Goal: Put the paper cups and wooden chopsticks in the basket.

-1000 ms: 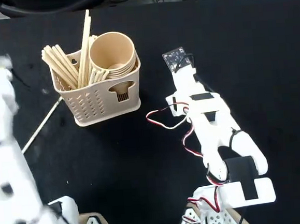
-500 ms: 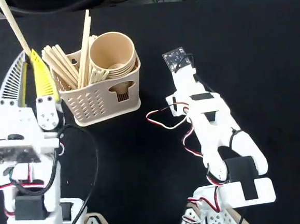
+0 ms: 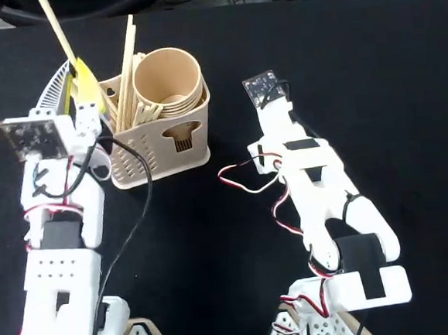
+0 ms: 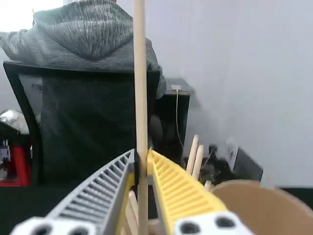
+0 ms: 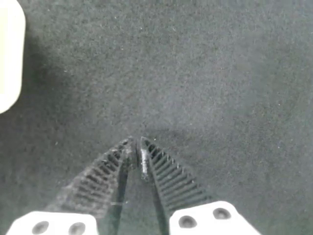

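Note:
A beige slotted basket [image 3: 159, 145] stands on the black cloth with stacked paper cups [image 3: 168, 79] and several wooden chopsticks [image 3: 128, 62] in it. My left gripper [image 3: 72, 67] is at the basket's left rim, shut on one chopstick [image 3: 56, 25] that slants up and away past its fingertips. In the left wrist view that chopstick [image 4: 140, 83] stands upright between the grey and yellow fingers of the left gripper [image 4: 141, 164], with a cup rim [image 4: 254, 196] beside them. My right gripper [image 5: 135, 147] is shut on nothing, just above the cloth right of the basket.
The right arm [image 3: 306, 169] lies folded right of the basket, its red and white wires [image 3: 245, 183] looping over the cloth. A basket corner [image 5: 7, 54] shows near the right gripper. A chair with a seated person [image 4: 83, 58] is behind the table.
The left gripper, still shut on a chopstick, has swung right to the basket's left rim. The right arm has kept still.

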Action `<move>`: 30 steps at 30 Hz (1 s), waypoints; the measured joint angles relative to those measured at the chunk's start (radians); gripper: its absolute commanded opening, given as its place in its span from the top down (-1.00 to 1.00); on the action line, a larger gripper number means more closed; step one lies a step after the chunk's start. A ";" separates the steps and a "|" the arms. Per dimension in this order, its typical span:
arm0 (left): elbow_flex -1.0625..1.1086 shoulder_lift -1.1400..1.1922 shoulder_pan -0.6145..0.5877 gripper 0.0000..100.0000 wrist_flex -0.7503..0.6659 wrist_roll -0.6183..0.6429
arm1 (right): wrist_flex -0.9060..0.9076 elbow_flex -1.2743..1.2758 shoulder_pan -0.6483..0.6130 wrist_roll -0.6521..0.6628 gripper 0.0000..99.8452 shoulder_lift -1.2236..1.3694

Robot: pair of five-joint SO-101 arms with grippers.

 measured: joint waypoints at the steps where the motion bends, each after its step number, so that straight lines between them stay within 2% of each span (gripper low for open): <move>1: 0.000 0.026 -0.003 0.90 -0.003 0.000 | 0.000 0.000 0.000 0.000 0.98 0.000; 4: 0.000 0.061 -0.003 0.74 0.014 0.000 | 0.000 0.000 0.000 0.000 0.98 0.000; 6: -0.015 0.068 -0.003 0.74 0.084 0.000 | 0.000 0.000 0.000 0.000 0.98 0.000; 15: -0.399 0.098 -0.051 0.73 0.760 0.000 | 0.000 0.000 0.000 0.000 0.98 0.000; 21: -0.611 0.146 -0.054 0.74 1.073 0.000 | 0.000 0.000 0.000 0.000 0.98 0.000; 26: -0.793 0.244 -0.158 0.74 1.289 -0.002 | 0.000 0.000 0.000 0.000 0.98 0.000; 30: -0.934 0.373 -0.276 0.74 1.422 -0.061 | 0.000 0.000 0.000 0.000 0.98 0.000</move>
